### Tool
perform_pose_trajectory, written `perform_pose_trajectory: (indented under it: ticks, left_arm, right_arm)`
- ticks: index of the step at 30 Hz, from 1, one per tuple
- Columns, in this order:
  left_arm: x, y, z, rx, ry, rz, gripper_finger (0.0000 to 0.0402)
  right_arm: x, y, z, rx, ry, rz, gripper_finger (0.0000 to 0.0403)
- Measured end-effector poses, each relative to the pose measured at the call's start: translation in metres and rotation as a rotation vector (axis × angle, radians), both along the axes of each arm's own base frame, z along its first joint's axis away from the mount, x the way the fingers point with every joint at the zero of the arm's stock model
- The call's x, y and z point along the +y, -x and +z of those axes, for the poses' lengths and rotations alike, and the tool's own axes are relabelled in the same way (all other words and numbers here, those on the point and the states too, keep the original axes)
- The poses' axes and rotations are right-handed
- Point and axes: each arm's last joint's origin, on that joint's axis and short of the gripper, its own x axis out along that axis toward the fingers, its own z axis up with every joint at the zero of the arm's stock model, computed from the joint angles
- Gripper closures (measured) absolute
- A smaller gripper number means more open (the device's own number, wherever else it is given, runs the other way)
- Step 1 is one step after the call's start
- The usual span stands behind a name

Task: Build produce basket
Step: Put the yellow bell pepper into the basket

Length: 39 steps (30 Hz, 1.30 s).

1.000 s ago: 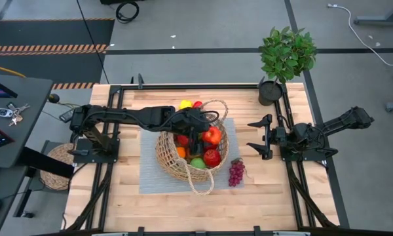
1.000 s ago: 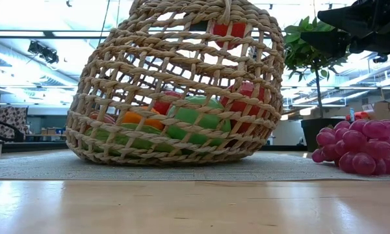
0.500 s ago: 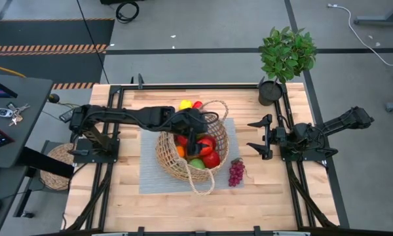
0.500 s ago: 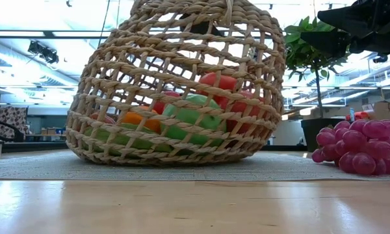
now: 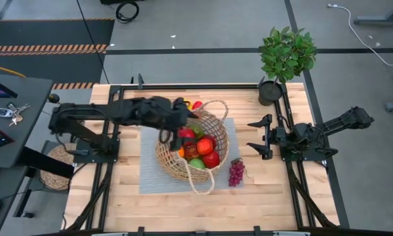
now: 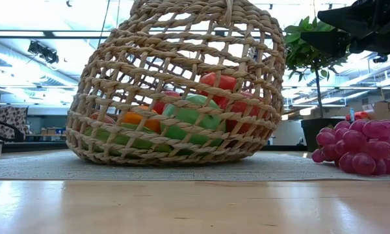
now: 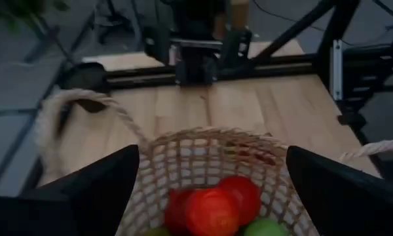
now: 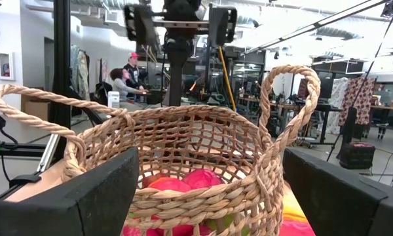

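The tan wicker basket [image 5: 191, 152] stands by its base on a grey mat [image 5: 150, 178]. It also shows in the low view [image 6: 175, 84]. Inside lie red apples [image 5: 205, 145], a green apple [image 5: 197, 164] and an orange piece [image 5: 181, 153]. Purple grapes [image 5: 236, 172] lie on the table by the basket's right side. A red piece [image 5: 196, 104] lies behind the basket. My left gripper [image 5: 173, 126] hangs open and empty above the basket's left rim [image 7: 209, 141]. My right gripper [image 5: 257, 136] is open and empty at the table's right, facing the basket [image 8: 183, 137].
A potted green plant [image 5: 285, 59] stands at the far right corner. A flat round woven mat [image 5: 56, 167] lies off the table's left edge. Bare wood lies along the near edge [image 5: 196, 210]. People show in the room beyond the table in the right wrist view [image 8: 121, 82].
My left gripper has let go of a red apple, which has dropped from high in the basket onto the other fruit. The gripper has then drawn back toward the table's left edge, from over the basket's middle to its left rim.
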Motion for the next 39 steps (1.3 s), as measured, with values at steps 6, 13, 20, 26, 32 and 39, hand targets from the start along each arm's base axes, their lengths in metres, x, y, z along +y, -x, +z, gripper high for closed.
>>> perform_pose_trajectory:
  ticks: [6, 13, 20, 26, 32, 39]
  left_arm:
    - [0.018, 0.038, -0.011, -0.072, -0.040, 0.132, 0.0008]
    - [0.067, 0.065, -0.048, -0.208, 0.105, 0.417, 0.0008]
    - [0.111, 0.078, -0.082, -0.205, 0.227, 0.693, 0.0008]
    - [0.124, 0.087, -0.105, -0.120, 0.227, 0.761, 0.0008]
    - [0.133, 0.095, -0.113, -0.006, 0.127, 0.810, 0.0008]
    - [0.167, 0.088, -0.134, 0.052, 0.328, 0.776, 0.0008]
  right_arm:
    - [0.000, 0.000, 0.000, 0.000, 0.000, 0.000, 0.0023]
    - [0.000, 0.000, 0.000, 0.000, 0.000, 0.000, 0.0023]
    - [0.000, 0.000, 0.000, 0.000, 0.000, 0.001, 0.0023]
    - [0.000, 0.000, 0.000, 0.000, 0.000, 0.000, 0.0023]
    - [0.000, 0.000, 0.000, 0.000, 0.000, 0.000, 0.0023]
    - [0.000, 0.000, 0.000, 0.000, 0.000, 0.000, 0.0023]
